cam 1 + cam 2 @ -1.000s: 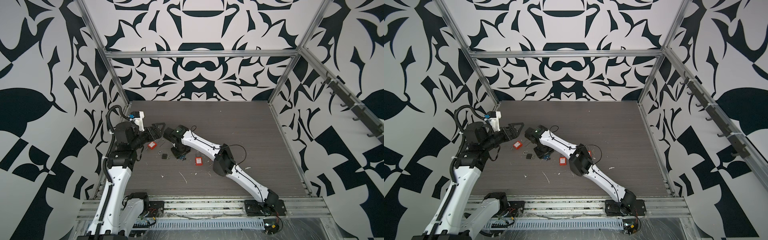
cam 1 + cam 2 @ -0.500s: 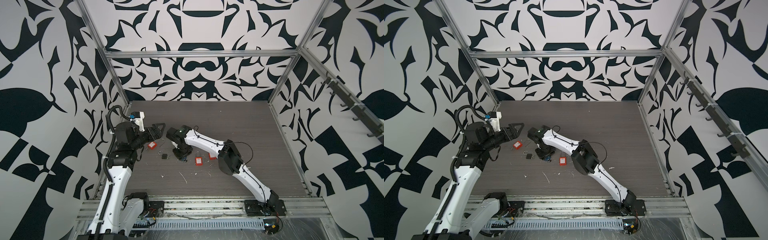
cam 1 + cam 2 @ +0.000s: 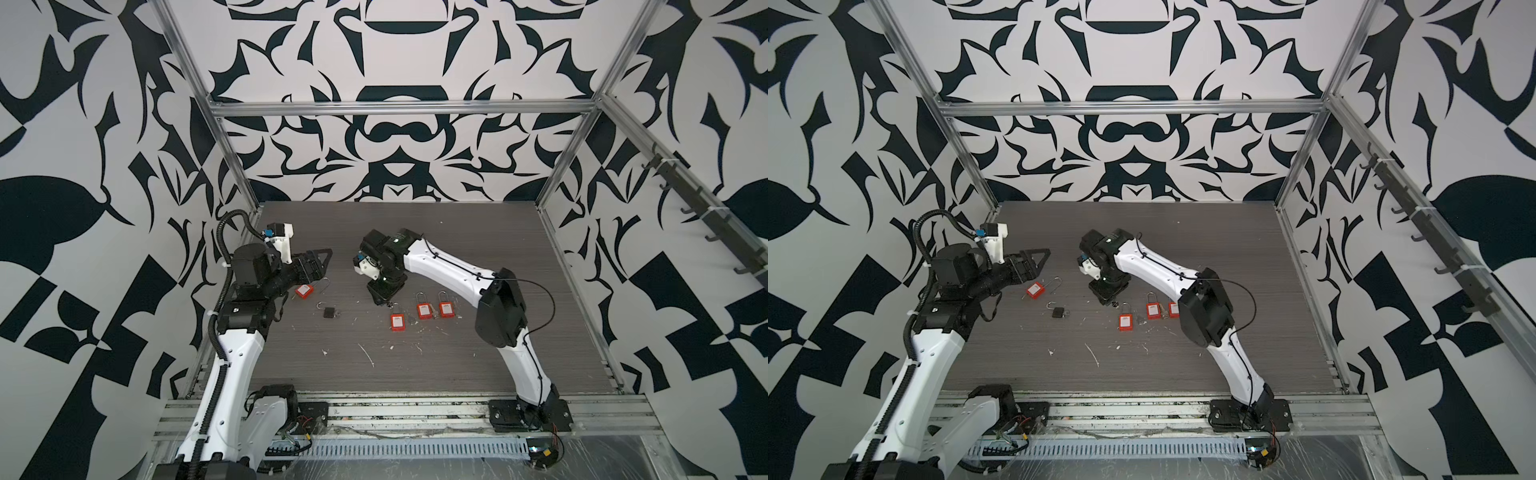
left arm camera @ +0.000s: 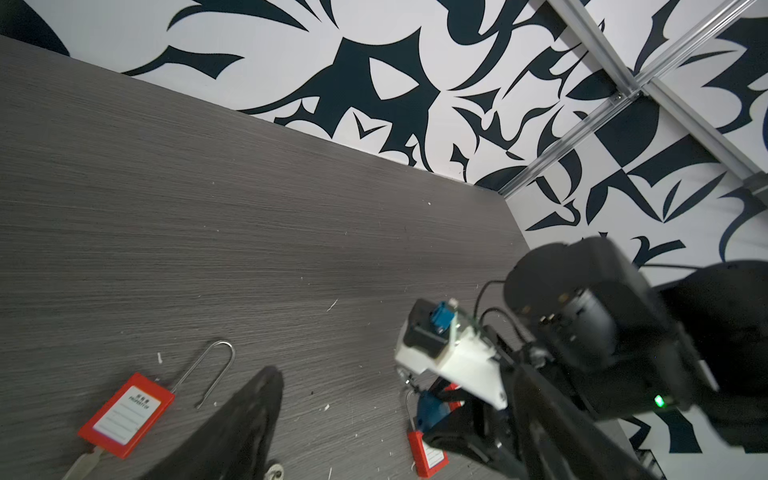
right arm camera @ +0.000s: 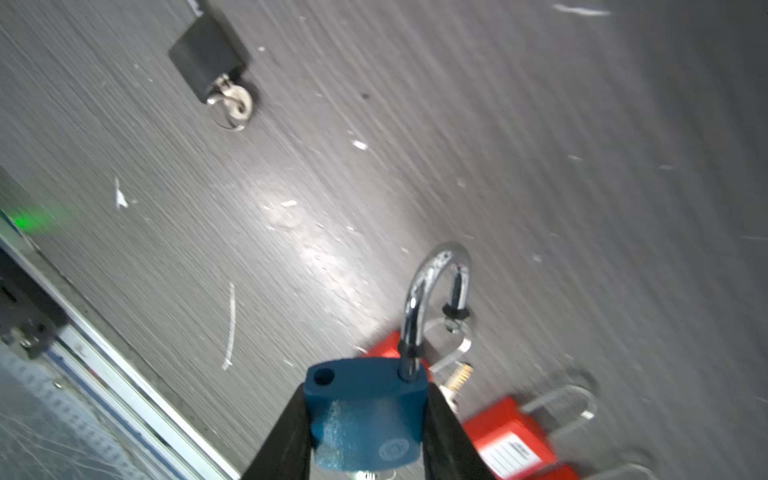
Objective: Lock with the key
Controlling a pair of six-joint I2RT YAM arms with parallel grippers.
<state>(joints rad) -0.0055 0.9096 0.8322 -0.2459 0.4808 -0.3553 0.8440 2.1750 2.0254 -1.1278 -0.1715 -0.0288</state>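
Observation:
My right gripper is shut on a blue padlock, one black finger on each side of its body. Its steel shackle is swung open, with one leg out of the body. A bit of metal, seemingly the key, shows under the lock. In both top views the right gripper points down just above the table. My left gripper hangs open and empty to the left, above a red padlock whose long shackle is open. From the left wrist the blue padlock shows between the right fingers.
Three red padlocks lie right of the right gripper, with a loose key among them. A black padlock with a key in it lies mid-left. White scraps dot the table.
The right arm has shifted to the right and raised its elbow, carrying the blue padlock off the table. The left gripper has narrowed slightly and stays open.

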